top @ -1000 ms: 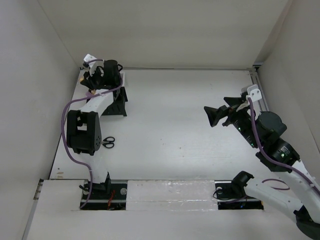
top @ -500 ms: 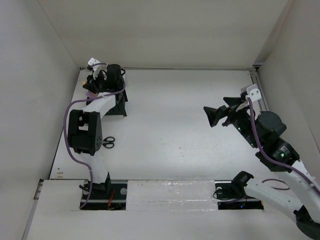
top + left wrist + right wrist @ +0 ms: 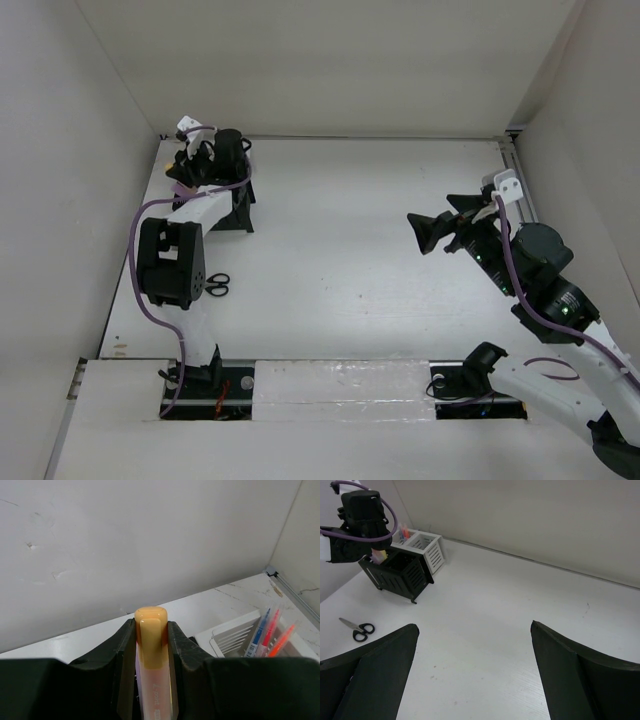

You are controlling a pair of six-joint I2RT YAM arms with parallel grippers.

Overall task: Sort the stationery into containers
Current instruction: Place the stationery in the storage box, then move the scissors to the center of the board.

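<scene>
Left wrist view: your left end effector [image 3: 151, 627] is clamping the orange marker [image 3: 153, 670] at mid-body, jaws nearly shut on it, rounded end poking past the tips. You are hanging it over the black organiser [image 3: 400, 572], beside the white organiser [image 3: 235, 637] w/ pens [image 3: 265, 630]. Marker is looking light, stiff, smooth plastic, prob. slippery, so mid-body grip is suiting. Right end effector [image 3: 474, 630] is gaping wide, empty.

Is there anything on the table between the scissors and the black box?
No, only bare white table. The right wrist view shows the scissors lying apart from the black box, with nothing between them.
</scene>
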